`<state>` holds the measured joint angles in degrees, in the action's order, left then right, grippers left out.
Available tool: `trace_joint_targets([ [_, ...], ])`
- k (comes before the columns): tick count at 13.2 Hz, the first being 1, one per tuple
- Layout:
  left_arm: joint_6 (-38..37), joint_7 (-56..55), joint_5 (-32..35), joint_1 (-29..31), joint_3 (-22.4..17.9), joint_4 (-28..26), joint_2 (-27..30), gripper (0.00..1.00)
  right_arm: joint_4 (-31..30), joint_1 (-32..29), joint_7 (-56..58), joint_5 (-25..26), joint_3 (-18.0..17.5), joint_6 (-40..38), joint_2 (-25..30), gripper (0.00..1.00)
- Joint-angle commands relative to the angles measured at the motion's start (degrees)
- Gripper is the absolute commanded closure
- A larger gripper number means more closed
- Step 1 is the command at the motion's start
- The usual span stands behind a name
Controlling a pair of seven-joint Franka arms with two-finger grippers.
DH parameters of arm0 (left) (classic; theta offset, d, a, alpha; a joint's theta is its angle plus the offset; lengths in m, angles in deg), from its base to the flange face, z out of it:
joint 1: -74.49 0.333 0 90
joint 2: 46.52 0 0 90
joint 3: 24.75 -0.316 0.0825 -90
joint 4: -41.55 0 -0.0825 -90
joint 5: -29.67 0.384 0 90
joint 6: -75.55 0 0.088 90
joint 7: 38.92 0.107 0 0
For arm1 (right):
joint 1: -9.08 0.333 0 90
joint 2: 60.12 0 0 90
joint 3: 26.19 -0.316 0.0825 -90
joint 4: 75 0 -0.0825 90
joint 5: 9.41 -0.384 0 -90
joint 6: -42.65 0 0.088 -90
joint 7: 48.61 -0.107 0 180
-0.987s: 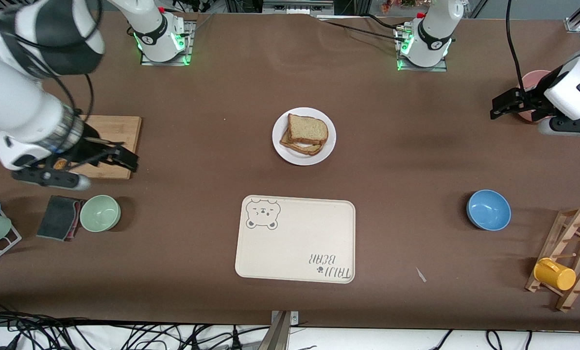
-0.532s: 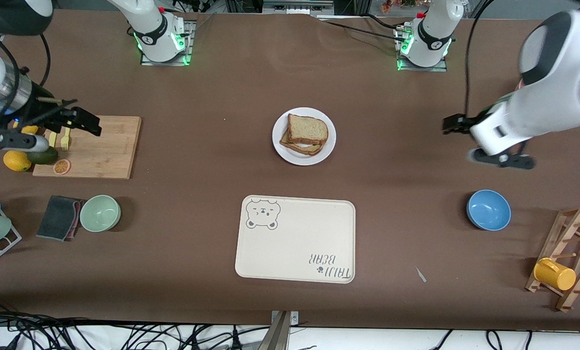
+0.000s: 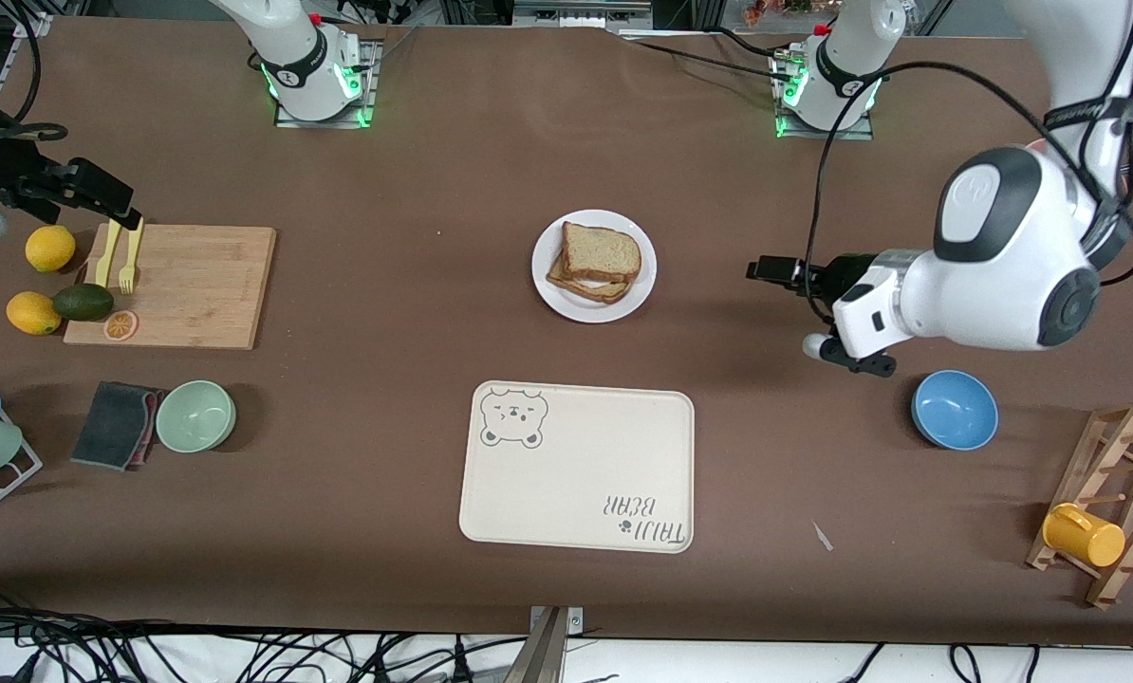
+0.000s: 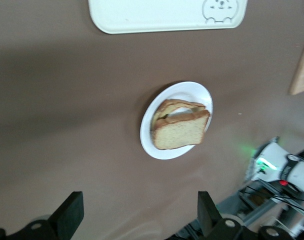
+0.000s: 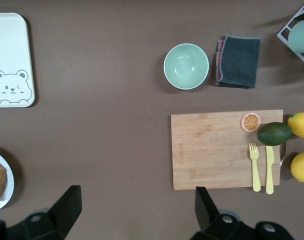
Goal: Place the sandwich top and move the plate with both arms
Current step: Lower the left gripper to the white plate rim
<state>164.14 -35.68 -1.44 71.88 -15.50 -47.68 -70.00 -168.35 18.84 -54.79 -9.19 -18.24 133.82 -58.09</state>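
Looking from the front, the plate sits mid-table, farther from the camera than the tray, and carries the sandwich: the top lies on the lower slice, slightly askew. The left gripper hangs over bare table between the plate and the blue bowl, fingers spread and holding nothing. The right gripper is over the far corner of the cutting board at the right arm's end of the table, also spread and empty. On that board lie a fork, a knife and an orange slice; lemons sit just beside it and an avocado on its edge. Nearer the camera are a green bowl and a dark cloth. A rack with a yellow cup stands at the left arm's end.

From the left wrist, the plate with the top shows between the spread fingertips, with the tray well apart.

From the right wrist, wide-apart fingertips frame the board, green bowl and cloth; the plate shows only an edge.
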Motion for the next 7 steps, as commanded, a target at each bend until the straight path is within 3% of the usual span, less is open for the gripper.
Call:
trace_joint_targets([
  [1,-0.4,9.0,-7.1,0.4,0.3,-1.4,-3.2,0.00,-1.9,-0.4,-0.1,1.9,-1.1,0.0,2.0,0.00],
  [3,-0.4,20.8,-12.3,1.1,0.2,-6.5,-5.6,0.00,-2.0,-0.4,-0.2,1.9,-0.9,0.8,2.0,0.00],
  [7,6.2,27.1,-16.6,0.1,0.4,-15.4,-6.2,0.01,-2.0,-0.2,-0.2,0.0,-1.1,0.9,1.9,0.00],
])
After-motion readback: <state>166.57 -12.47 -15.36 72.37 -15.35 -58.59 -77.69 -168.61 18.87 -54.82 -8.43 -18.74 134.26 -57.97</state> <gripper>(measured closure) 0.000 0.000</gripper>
